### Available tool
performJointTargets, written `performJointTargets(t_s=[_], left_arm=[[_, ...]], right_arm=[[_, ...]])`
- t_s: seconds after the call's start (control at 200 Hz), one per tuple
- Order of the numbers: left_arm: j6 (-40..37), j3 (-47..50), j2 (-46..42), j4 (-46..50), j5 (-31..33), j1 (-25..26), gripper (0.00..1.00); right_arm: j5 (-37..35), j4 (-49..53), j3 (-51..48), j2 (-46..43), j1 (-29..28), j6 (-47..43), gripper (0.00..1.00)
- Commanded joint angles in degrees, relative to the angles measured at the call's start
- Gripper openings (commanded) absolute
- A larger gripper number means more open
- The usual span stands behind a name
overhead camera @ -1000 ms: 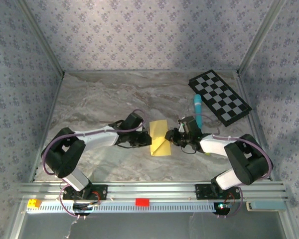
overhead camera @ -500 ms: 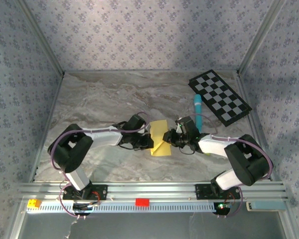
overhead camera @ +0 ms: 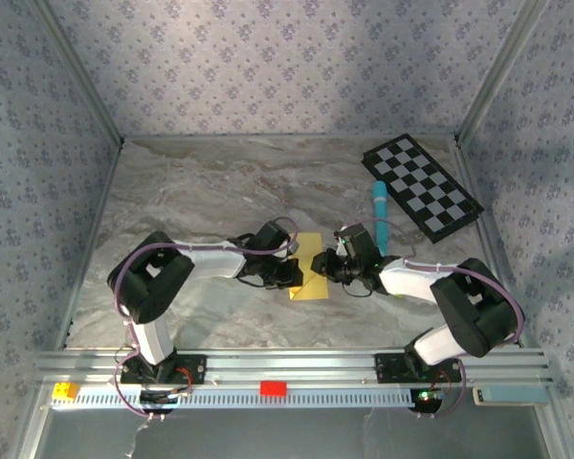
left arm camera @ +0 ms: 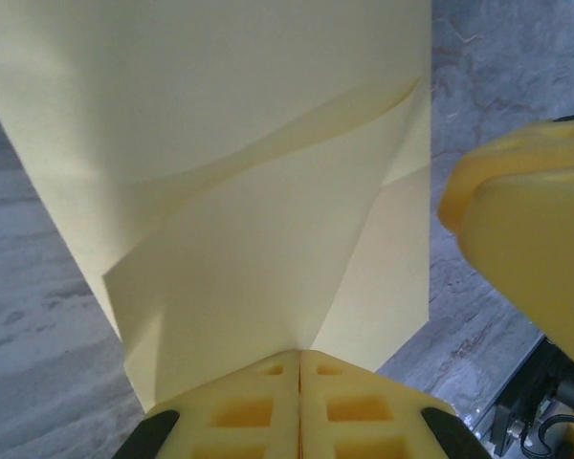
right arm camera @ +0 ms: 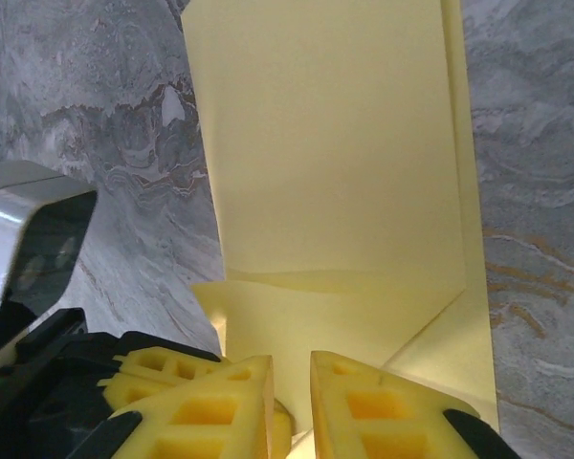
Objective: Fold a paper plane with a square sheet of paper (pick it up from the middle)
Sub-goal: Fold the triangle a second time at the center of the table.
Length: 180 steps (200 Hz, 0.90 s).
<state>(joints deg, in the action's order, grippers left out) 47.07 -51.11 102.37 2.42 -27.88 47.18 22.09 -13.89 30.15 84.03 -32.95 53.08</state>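
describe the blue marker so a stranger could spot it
Start at the black-and-white checkered board in the far right corner of the table. Just left of its near end lies the marker, a short light-blue cylinder. Unlike the flat board and the yellow paper, it is round and blue.

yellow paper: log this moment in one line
yellow paper: partly folded, between both grippers | left gripper: shut on its edge | right gripper: narrow gap at opposite edge, grip unclear

paper [overhead camera: 311, 247] at table [overhead camera: 191, 191] centre, marker [overhead camera: 380, 215] behind-right, checkered board [overhead camera: 423, 186] beyond it
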Motion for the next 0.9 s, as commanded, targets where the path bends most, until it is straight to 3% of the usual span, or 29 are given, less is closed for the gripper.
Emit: performJointTargets(t_s=[0.0,0.41,0.895], left_arm=[[0.4,-1.5,1.3,-1.2,-1.3,0.8,0.07],[0.7,-1.7,2.0,-2.3,-1.3,1.4,0.08],[0.9,3.1,-7.7,0.4,0.4,1.3,0.11]], right_arm=[[1.0,-0.3,2.1,1.0,-0.4,0.0,0.16],[-1.2,-1.6,2.8,9.1,0.0,3.0,0.05],[-2.1,-3.3,-0.7,10.7,1.1,2.8,0.03]])
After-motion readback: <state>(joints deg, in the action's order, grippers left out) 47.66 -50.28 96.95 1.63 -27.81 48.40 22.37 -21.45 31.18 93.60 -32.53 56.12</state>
